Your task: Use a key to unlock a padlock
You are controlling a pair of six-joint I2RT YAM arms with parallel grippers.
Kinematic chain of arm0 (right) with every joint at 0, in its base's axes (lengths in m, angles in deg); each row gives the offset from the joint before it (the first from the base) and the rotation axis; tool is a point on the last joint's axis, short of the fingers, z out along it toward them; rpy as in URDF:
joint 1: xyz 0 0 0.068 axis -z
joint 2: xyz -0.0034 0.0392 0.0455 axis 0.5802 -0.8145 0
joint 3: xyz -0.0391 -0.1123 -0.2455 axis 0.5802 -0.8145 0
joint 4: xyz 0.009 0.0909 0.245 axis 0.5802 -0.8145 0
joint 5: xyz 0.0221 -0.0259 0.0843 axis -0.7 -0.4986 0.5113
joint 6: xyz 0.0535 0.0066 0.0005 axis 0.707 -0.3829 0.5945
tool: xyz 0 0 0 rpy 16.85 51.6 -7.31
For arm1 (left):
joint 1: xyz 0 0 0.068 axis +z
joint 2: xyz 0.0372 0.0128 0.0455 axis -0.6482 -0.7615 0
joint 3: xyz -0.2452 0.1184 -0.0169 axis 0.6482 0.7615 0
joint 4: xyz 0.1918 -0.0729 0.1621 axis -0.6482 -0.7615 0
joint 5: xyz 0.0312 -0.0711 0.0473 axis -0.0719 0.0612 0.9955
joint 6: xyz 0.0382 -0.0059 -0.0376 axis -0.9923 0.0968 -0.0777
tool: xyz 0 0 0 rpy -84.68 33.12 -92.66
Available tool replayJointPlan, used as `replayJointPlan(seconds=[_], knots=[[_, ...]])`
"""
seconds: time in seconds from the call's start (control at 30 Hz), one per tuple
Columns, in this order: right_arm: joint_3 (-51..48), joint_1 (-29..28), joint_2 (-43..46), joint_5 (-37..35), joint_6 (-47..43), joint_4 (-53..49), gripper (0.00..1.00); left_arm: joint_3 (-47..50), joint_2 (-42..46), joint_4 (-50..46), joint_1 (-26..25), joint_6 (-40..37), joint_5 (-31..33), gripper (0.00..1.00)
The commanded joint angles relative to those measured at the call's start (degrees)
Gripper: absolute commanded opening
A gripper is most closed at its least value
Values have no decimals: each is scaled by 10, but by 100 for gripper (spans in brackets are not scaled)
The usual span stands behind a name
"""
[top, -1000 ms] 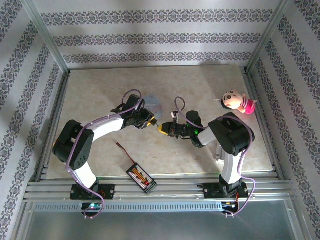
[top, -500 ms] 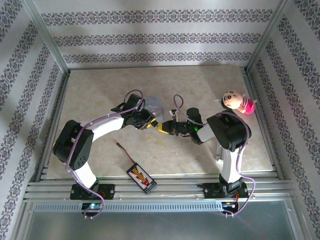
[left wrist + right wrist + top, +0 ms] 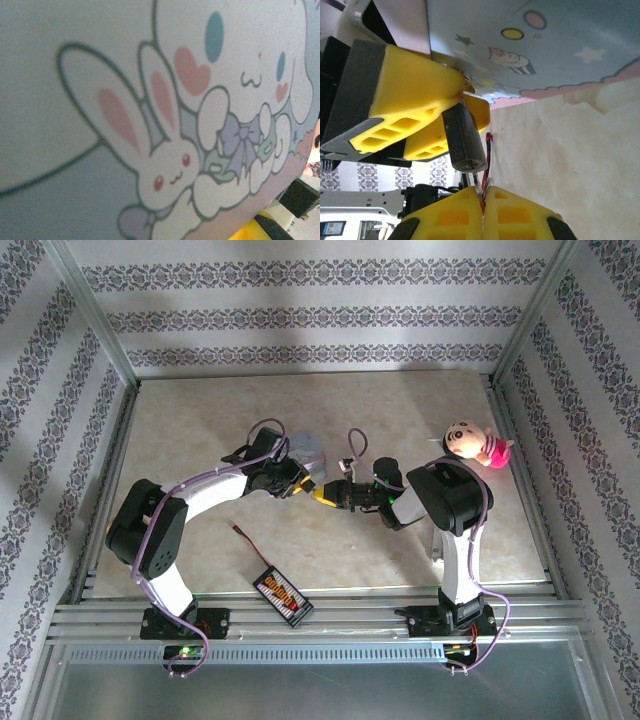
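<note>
Your right pincer [image 3: 482,202] has crept closer, clamped on the key [image 3: 478,182], whose tip now meets the padlock [image 3: 464,142] just beside the tin [image 3: 545,45]. Left pincer [image 3: 451,120] grips the padlock; turning likely follows.

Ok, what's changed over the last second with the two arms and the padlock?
The right arm folded in: its elbow swung left and away from the bases, while the right jaws barely shifted. Nothing visibly taken or released. Unchanged: left arm, the left jaws holding the padlock, the right jaws shut on the key, the tin, doll and black board.
</note>
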Motion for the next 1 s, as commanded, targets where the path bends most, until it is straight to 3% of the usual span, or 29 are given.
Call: replayJointPlan(seconds=[0.0,0.47,0.97], knots=[[19,4,1,-105,17,75,0,17,-6,-4,-18,-1,-83,0],[10,-4,-26,-135,96,91,0,21,-17,51,-18,-4,-82,0],[38,0,-29,-147,251,91,0,48,-16,135,-19,5,-106,0]])
